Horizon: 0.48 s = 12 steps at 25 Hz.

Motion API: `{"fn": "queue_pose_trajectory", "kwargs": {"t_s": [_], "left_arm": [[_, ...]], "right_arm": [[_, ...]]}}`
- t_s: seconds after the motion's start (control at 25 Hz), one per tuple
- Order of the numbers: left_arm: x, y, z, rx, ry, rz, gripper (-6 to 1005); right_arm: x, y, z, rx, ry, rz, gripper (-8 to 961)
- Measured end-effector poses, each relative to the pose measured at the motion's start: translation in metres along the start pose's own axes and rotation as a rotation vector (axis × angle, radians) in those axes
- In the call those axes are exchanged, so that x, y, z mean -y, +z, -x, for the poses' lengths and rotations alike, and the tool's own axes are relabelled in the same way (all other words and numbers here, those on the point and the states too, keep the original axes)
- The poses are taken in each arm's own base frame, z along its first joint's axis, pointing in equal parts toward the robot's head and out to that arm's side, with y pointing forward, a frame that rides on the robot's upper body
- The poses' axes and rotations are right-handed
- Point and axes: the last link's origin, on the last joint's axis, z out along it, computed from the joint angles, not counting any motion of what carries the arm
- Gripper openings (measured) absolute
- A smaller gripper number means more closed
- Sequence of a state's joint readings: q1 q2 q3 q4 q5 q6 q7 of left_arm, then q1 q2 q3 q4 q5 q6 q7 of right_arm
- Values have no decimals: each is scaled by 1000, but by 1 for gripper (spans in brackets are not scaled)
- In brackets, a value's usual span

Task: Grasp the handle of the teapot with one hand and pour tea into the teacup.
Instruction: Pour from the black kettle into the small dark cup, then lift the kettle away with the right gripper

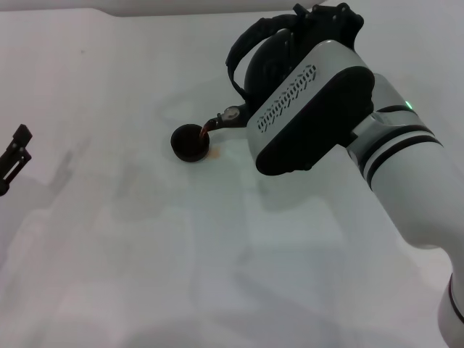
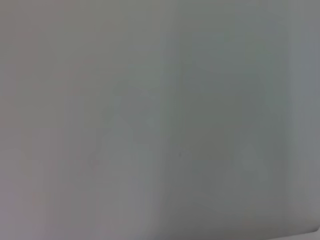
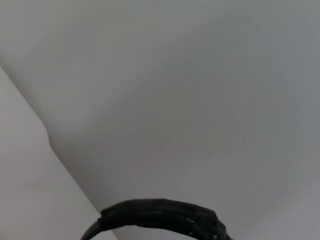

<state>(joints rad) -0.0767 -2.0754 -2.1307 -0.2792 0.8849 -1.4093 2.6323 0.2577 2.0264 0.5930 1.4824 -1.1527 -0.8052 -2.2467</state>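
The teapot [image 1: 272, 61], round and matte black, hangs tipped above the white bench [image 1: 145, 239] so that its short spout [image 1: 225, 119], marked with a pale disc, sits over the teacup's rim; a thin brown stream falls into the teacup [image 1: 189, 141], a small glossy dark bowl. The thick wrapped handle [image 1: 250, 43] arches beyond the teapot, where the right claw [image 1: 322, 22] takes it, clamped shut on it. Well left of the teacup, the left claw [image 1: 14, 156] idles, state unclear.
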Motion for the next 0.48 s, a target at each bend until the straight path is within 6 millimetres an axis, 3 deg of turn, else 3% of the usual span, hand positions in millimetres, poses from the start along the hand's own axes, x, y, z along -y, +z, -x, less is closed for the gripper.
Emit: {"fn": "queue_pose_trajectory", "kwargs": {"t_s": [0.24, 0.48], "left_arm": [[0, 0, 0, 1, 0, 1, 812], [0, 0, 1, 4, 0, 1, 813]], "right_arm": [[0, 1, -2, -1, 27, 4, 106], [5, 7, -2, 39, 164, 57, 105]]}}
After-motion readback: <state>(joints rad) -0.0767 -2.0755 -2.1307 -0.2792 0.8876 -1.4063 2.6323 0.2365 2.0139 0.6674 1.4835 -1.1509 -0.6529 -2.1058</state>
